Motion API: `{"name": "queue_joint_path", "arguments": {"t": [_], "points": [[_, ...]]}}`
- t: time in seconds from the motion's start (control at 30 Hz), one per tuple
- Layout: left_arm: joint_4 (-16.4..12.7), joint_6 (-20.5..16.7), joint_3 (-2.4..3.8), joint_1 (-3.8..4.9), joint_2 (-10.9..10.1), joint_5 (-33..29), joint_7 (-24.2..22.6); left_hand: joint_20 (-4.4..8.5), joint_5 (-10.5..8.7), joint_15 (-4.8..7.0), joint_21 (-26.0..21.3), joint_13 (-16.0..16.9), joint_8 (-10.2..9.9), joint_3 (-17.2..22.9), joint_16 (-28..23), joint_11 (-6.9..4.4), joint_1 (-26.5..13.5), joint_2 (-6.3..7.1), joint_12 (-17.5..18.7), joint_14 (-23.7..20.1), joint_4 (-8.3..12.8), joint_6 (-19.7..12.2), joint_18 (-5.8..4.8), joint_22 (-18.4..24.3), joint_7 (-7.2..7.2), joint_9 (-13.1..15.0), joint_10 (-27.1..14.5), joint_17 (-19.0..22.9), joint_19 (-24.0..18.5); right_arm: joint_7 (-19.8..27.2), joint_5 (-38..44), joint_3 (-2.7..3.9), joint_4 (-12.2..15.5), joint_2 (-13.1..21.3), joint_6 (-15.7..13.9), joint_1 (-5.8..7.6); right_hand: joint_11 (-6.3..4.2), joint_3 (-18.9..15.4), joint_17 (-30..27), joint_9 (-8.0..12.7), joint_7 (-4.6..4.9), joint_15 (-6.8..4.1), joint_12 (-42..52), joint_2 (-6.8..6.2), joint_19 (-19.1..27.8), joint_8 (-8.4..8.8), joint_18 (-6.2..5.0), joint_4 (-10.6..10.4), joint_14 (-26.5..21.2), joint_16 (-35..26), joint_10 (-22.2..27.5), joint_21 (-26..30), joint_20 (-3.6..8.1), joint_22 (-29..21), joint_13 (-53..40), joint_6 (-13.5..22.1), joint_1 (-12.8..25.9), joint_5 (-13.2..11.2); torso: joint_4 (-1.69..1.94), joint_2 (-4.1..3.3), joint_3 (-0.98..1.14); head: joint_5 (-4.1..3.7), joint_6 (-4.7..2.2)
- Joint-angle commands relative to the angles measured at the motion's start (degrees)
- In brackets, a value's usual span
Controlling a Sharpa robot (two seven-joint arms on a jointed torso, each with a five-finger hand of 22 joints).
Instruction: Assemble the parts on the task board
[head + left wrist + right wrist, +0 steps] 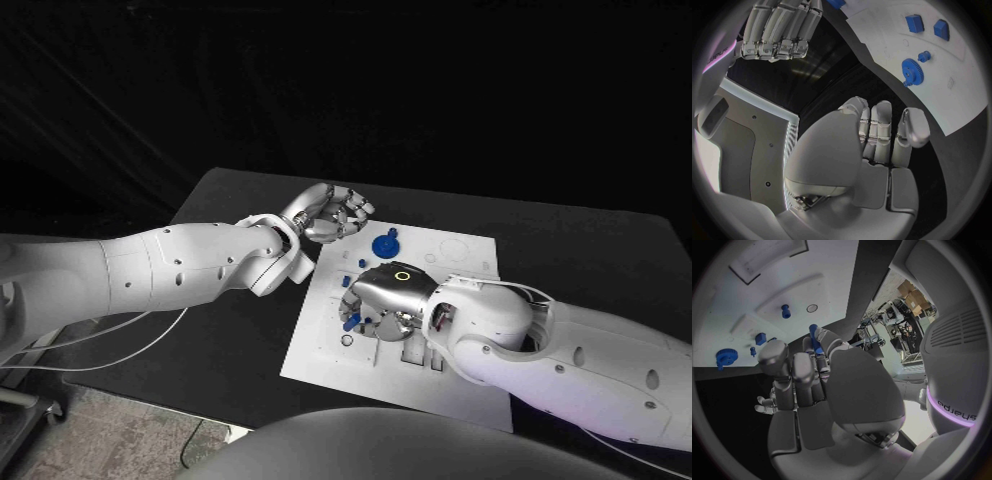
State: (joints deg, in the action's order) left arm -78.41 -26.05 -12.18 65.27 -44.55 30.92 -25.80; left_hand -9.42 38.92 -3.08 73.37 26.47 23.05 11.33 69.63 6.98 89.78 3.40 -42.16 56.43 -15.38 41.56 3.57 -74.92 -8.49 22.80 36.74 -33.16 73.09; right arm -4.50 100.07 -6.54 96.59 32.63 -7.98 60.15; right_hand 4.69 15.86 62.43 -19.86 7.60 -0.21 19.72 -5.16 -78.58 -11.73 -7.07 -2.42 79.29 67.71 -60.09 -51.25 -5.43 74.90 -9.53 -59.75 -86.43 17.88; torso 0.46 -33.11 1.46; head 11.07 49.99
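The white task board (325, 345) lies in the middle of the black table. A blue gear (385, 245) sits near its far edge, and small blue parts (352, 266) lie beside it. My right hand (387, 300) hovers over the board's middle and pinches a slim blue peg (815, 340) between thumb and fingers. Another blue peg (786, 311) stands on the board beyond it, near a round hole (812, 308). My left hand (329, 213) hangs off the board's far left corner, its fingers curled in around nothing. The gear (909, 67) and two blue blocks (914, 23) show past the left hand (879, 135).
Bare black table (231, 330) runs along the board's left side under my left forearm. A white cable (101, 345) trails off the table's left edge. Outlined slots (757, 262) are printed on the board's near part.
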Motion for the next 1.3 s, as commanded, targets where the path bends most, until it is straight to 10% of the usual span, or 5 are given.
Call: {"name": "queue_joint_path", "arguments": {"t": [0.03,1.3], "points": [[-0.25,0.96,0.03,0.01,0.1,0.06,-0.07,0.1,0.16,-0.09,-0.3,-0.1,0.14,0.22,-0.32,0.12,0.44,-0.01,0.04,-0.55,0.04,-0.04,1.15,-8.82,-0.34,-0.07,-0.07,0.32,-0.45,0.46,5.35,0.04,-1.29,-1.39,2.58,-0.67,-0.54,0.15,-0.24,0.03,-0.07,-0.03,-0.4,-0.69,0.55,0.36,0.36,0.34,-0.66,-0.39,-1.23,0.32,-0.07,6.22,0.0,0.25,0.08,0.38,0.05,-0.04,0.05,0.17,0.01],[-0.29,1.27,0.03,0.0,0.25,0.06,0.0,0.04,0.13,-0.18,-1.33,-0.25,0.2,0.16,-1.23,0.2,0.51,0.04,0.05,-1.83,-0.09,-0.17,1.41,-8.44,-0.35,-0.2,-0.28,1.81,-1.56,-0.53,10.74,0.04,-3.15,-4.59,7.8,-2.39,-0.64,3.88,-1.14,-0.12,-0.21,-0.22,-3.01,-1.19,1.54,2.22,0.24,2.12,-1.48,-1.18,-2.46,0.18,0.23,6.19,0.16,-0.52,0.23,5.88,-0.11,0.06,0.0,0.33,0.01]]}}
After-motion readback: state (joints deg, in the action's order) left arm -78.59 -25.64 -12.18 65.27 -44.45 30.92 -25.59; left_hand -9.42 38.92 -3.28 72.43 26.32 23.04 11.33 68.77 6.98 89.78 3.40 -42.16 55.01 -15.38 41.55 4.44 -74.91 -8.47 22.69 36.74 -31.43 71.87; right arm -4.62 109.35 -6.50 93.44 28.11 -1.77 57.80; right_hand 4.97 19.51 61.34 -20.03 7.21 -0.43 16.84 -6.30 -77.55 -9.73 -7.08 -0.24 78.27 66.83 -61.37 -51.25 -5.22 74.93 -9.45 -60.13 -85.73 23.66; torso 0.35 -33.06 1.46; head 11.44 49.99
